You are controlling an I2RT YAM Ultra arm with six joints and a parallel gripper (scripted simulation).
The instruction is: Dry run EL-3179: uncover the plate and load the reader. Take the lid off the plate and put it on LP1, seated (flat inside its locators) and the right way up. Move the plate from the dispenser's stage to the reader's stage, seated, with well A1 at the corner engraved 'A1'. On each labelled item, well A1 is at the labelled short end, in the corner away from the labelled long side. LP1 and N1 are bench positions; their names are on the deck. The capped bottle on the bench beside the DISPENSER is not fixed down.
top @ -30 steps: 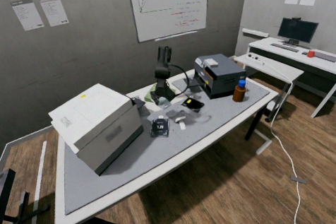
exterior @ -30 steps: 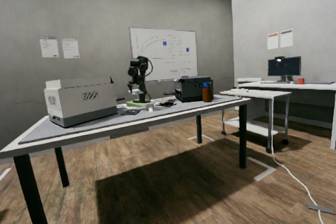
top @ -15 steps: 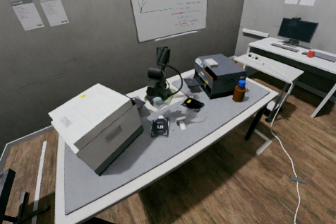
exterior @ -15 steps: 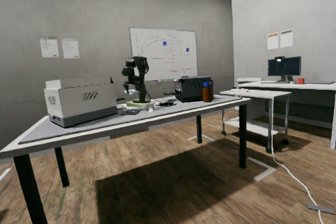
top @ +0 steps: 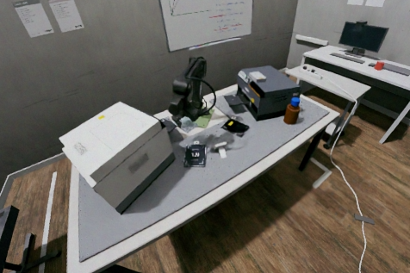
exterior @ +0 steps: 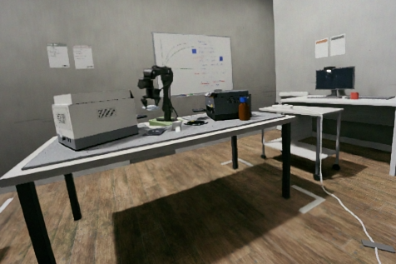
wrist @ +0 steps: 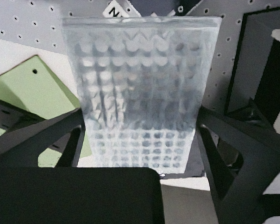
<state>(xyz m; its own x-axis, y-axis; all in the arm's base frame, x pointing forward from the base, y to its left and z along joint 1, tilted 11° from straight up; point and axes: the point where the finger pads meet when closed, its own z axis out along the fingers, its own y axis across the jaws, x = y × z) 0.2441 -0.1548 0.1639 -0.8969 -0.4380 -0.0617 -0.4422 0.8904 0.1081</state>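
My gripper [top: 188,120] [exterior: 150,107] [wrist: 140,112] is shut on the clear well plate [top: 189,125] [exterior: 150,108] [wrist: 142,90], with a finger at each long side. It holds the plate in the air beside the arm's base. Its A1 corner and any lid on it cannot be made out. The dark dispenser [top: 271,89] [exterior: 228,105] has its stage [top: 234,101] [exterior: 199,111] out, with no plate visible on it. The white and grey reader [top: 116,137] [exterior: 96,116] has a dark stage [top: 170,125] [exterior: 141,117] on its arm side. LP1 [top: 241,127] is black with a yellow mark; a lid there cannot be made out.
The dark N1 position [top: 195,162] [exterior: 155,132] lies between the machines. A small white piece [top: 221,150] [exterior: 177,126] stands beside it. The brown bottle [top: 291,114] [exterior: 244,112] with a blue cap stands upright by the dispenser. The arm's green base [wrist: 39,87] is near the held plate.
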